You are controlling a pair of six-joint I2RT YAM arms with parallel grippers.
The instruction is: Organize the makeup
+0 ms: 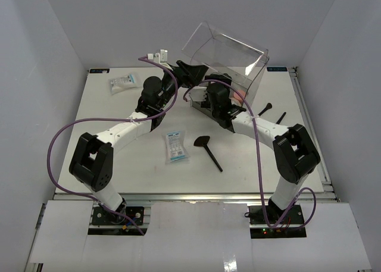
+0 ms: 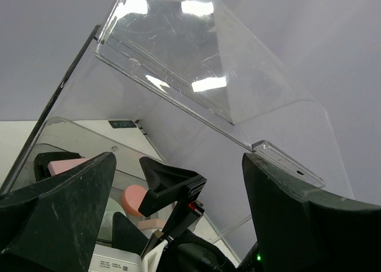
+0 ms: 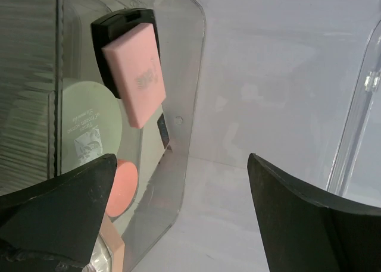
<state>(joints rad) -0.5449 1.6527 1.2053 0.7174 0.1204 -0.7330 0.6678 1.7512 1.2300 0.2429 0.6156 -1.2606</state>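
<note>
The clear plastic box point(image 1: 238, 75) stands at the back with its lid point(image 1: 223, 46) raised. Inside it I see a pink palette point(image 3: 136, 74), a pale green round compact point(image 3: 89, 126) and a pink round compact point(image 3: 122, 187); the pink compact also shows in the left wrist view point(image 2: 136, 199). One white-and-blue packet point(image 1: 176, 146) lies mid-table, another point(image 1: 124, 81) at the back left. A flat-headed black brush point(image 1: 208, 148) lies beside the near packet. A slim black brush point(image 1: 266, 109) lies right of the box. My left gripper point(image 1: 189, 71) point(image 2: 178, 165) is open and empty at the box's left side. My right gripper point(image 1: 213, 96) point(image 3: 181, 165) is open and empty at the box's front.
White walls close in the table on the left, back and right. A short dark stick point(image 1: 280, 116) lies next to the slim brush. A small white fitting point(image 1: 159, 56) sits on my left gripper. The right arm's wrist point(image 2: 178, 206) shows between my left fingers.
</note>
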